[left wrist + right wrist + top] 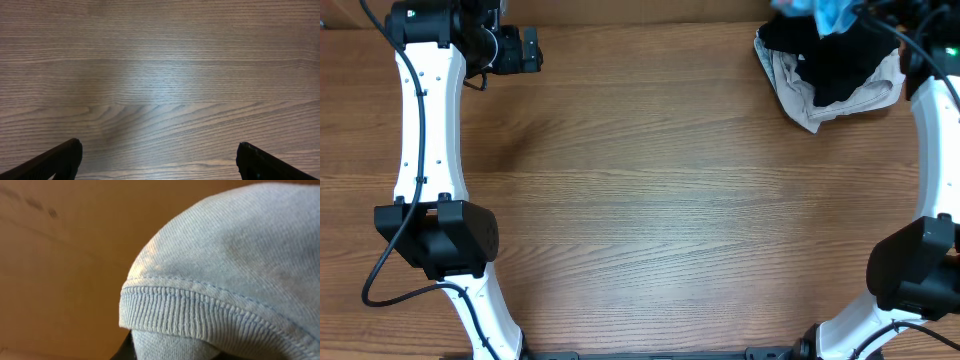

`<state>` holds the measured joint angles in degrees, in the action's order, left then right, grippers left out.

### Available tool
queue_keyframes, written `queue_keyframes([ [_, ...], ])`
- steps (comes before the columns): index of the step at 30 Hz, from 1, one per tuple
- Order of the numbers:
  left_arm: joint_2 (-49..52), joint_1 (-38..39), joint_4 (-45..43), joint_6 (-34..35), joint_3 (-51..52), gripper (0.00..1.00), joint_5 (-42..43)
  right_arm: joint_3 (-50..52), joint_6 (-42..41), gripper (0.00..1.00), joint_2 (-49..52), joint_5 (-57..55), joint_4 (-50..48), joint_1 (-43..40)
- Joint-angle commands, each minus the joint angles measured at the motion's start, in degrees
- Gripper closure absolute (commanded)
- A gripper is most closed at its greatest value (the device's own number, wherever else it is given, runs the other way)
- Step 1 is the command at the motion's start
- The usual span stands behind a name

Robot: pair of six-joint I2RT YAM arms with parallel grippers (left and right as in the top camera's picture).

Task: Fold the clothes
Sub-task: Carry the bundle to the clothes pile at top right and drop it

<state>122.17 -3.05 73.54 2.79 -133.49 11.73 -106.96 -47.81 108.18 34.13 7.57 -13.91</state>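
Left claw: the left gripper [159,157] sits up at eleven o'clock on the table [650,200]. Its jaws are spread wide, with only wood grain showing between them.
Right claw: the right gripper [868,14] is at one o'clock, pinched nearly closed on the blue T-shirt [835,14]. Its fingers are buried in cloth.
Blue T-shirt: bunched at the far one o'clock corner, raised over the pile and blurred from above. From the right wrist, its ribbed edge and stitched seam fill the view.
Black garment [840,60]: heaped directly beneath the shirt, lying on top of the beige one.
Beige garment [807,98]: crumpled on the wood, poking out from the black one's seven o'clock side.
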Motion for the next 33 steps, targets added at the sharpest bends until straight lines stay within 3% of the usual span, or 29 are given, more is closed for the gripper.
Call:
queue_keyframes([
  [1, -0.5, 0.1, -0.1, -1.1, 0.3, 0.0, -0.3, -2.3, -4.9, 0.96, 1.2, 0.5, -4.1, -1.0],
  [8, -0.5, 0.1, -0.2, -0.9, 0.3, 0.0, -0.1, -2.3, -10.0, 0.96, 9.0, 2.6, -9.9, -3.6],
  [15, -0.5, 0.1, -0.3, -0.9, 0.3, 0.0, -0.1, -2.2, 4.4, 0.95, 13.5, -6.9, 5.6, -6.0],
  [20, -0.5, 0.3, -1.5, 0.3, 0.3, 0.0, -0.1, -2.2, 14.6, 0.48, 13.9, -19.1, 18.3, -6.8],
  [23, -0.5, 0.7, -1.9, 1.0, 0.3, 0.0, -0.1, -2.3, 19.5, 0.4, 13.8, -21.5, 21.8, -7.8],
  [27, -0.5, 1.2, -2.2, 1.0, 0.3, 0.0, -0.2, -3.0, 21.3, 0.18, 13.2, -21.4, 25.2, -10.0],
  [33, -0.5, 1.2, -2.2, 1.0, 0.3, 0.0, -0.2, -5.4, 28.5, 0.08, 9.3, -21.2, 29.2, -11.9],
])
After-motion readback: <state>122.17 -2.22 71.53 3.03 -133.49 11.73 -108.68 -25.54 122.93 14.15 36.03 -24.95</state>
